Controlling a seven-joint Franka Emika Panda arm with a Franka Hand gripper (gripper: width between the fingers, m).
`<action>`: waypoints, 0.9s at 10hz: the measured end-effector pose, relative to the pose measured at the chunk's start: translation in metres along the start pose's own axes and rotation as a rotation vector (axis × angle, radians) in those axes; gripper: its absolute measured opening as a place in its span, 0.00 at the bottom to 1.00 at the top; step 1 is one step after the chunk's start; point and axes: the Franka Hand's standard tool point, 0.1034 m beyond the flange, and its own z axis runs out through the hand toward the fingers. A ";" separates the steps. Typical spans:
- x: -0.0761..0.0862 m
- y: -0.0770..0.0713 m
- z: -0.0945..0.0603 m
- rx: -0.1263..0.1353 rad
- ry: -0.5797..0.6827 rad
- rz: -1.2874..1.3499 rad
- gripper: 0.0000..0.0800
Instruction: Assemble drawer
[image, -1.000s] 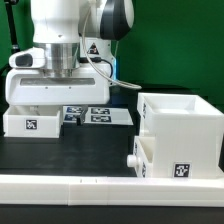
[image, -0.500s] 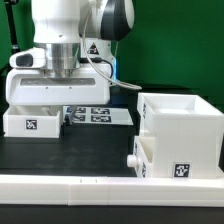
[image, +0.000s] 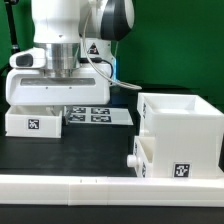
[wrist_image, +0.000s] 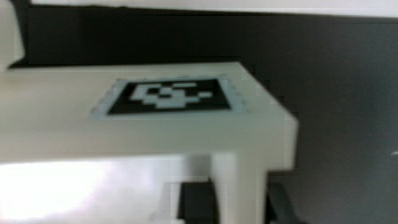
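The large white drawer casing (image: 182, 130) stands at the exterior view's right. One small tray sits in its lower opening with its round knob (image: 133, 160) sticking out. The second small tray (image: 33, 122), with a square tag on its front, rests on the black table at the left. My gripper (image: 56, 103) reaches down into this tray from above. In the wrist view its dark fingers (wrist_image: 196, 200) sit on both sides of the tray's white wall (wrist_image: 240, 185), shut on it. A tag (wrist_image: 166, 96) shows on the tray beside the wall.
The marker board (image: 97, 115) lies flat on the table behind the trays. The long low white border rail (image: 110, 192) runs along the near edge. A green backdrop stands behind the arm.
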 end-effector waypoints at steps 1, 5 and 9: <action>0.000 0.000 0.000 0.000 0.000 0.000 0.05; 0.023 -0.029 -0.029 0.032 -0.042 -0.151 0.05; 0.044 -0.032 -0.040 0.066 -0.074 -0.294 0.05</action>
